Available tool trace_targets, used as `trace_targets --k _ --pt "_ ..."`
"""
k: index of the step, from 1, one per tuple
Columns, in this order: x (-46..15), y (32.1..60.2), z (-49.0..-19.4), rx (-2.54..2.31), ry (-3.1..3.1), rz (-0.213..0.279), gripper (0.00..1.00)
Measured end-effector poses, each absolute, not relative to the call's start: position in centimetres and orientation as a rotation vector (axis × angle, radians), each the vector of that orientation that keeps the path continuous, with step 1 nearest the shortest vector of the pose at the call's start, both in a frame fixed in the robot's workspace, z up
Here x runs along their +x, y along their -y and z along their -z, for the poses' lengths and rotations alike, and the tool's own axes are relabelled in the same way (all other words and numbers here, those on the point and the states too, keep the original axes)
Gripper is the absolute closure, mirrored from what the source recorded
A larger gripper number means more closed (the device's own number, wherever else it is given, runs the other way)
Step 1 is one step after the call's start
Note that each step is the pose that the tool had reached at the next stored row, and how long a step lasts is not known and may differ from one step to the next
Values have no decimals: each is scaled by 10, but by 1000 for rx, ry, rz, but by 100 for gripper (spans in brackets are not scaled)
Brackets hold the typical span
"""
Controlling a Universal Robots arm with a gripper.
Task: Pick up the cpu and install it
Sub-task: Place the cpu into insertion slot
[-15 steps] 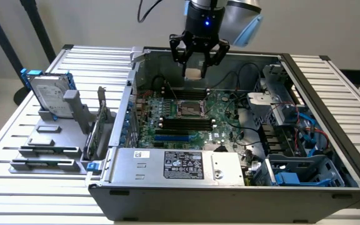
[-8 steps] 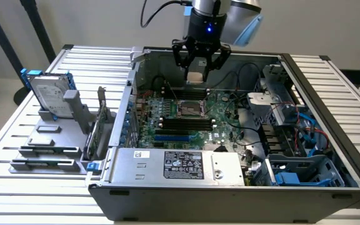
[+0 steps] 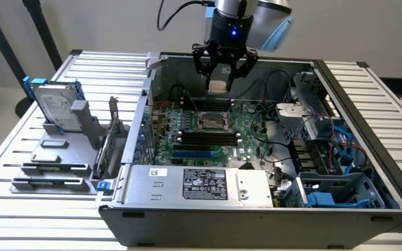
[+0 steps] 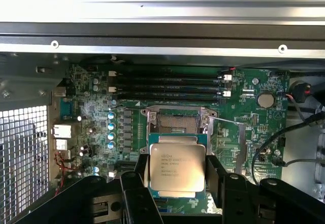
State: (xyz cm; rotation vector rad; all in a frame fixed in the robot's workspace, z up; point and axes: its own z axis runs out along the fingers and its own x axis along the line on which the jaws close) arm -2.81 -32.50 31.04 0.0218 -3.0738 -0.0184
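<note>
The cpu (image 4: pixel 176 167), a flat square chip with a silvery metal top and printed text, sits between the black fingers (image 4: pixel 139 183) of my gripper (image 4: pixel 176 176), which is shut on its two side edges. In the exterior view the gripper (image 3: pixel 222 78) hangs inside the open computer case (image 3: pixel 368 136), holding the cpu (image 3: pixel 219 83) above the rear part of the green motherboard (image 3: pixel 246 117). The open cpu socket (image 3: pixel 213 123) with its metal frame lies below and a little toward the case's front. In the wrist view the socket (image 4: pixel 175 122) lies just beyond the chip.
Black memory slots stand empty beside the socket. A power supply (image 3: pixel 194 183) spans the case front. Cables and drive cages (image 3: pixel 326 146) crowd the exterior view's right. Outside the case on the left, a hard drive with blue bracket (image 3: pixel 54 104) stands on a grey fixture (image 3: pixel 51 157).
</note>
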Motion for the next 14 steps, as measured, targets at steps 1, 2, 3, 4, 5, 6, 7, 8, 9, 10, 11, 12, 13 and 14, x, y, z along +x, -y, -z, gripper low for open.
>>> trace_targets --k 1,2,3,4,5,6,7,8,9,10,11,12,13,14 --pt "-28 325 -310 22 3074 19 45" --pt "-28 325 -310 22 3074 18 45" --pt "-28 325 -310 22 3074 18 45" --pt "-28 325 -310 22 3074 18 45" --pt "-28 325 -310 22 3074 18 45" --pt "-28 325 -310 22 3074 18 45" --pt "-28 325 -310 22 3074 18 45" --pt "-28 325 -310 22 3074 18 45" --pt "-28 325 -310 22 3074 18 45" --pt "-28 325 -310 22 3074 18 45" --pt "-28 325 -310 20 3074 18 45" --pt "-28 325 -310 6 3075 19 45" --pt "-28 325 -309 -18 3075 20 45" --pt "-28 325 -308 -46 3075 20 45"
